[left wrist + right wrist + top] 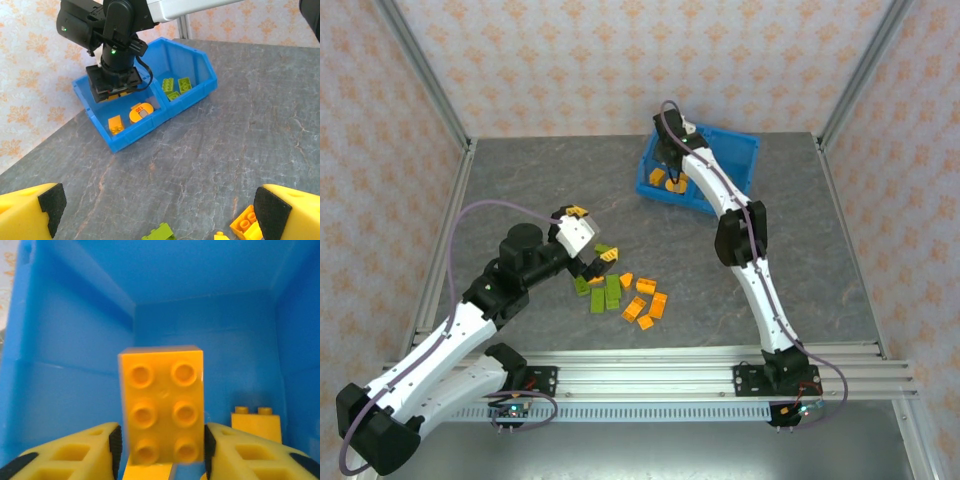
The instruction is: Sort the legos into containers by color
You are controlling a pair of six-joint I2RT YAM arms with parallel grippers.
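The right tool (160,445) reaches down into the blue bin (732,150) at the far side of the grey worktop (800,280), gripping an orange brick (161,400) by its lower end. In the right wrist view, the two yellow pads press against the brick's long sides. The brick stands upright, its six studs facing the camera and the bin's blue walls rising all round it. A smaller orange brick (257,422) rests on the bin floor just to one side of it.

Seen from the left wrist, the right tool (116,85) hangs over the bin compartment to the left of the dividing wall (159,100). Two orange pieces (116,125) lie on the floor of that compartment, close to the front wall. The compartment on the other side of the wall holds a few green bricks (176,87).

The left tool (595,233) is on the near side of the bin, well apart from it and facing toward it. Its yellow fingers (30,212) are spread wide at the bottom corners of the left wrist view, with nothing between them.

A scatter of orange and green bricks (613,290) lies loose on the worktop just beside the left tool, between the bin and the arm bases. Three of them, one green brick (160,232) and two orange (245,225), sit at the bottom edge of the left wrist view.
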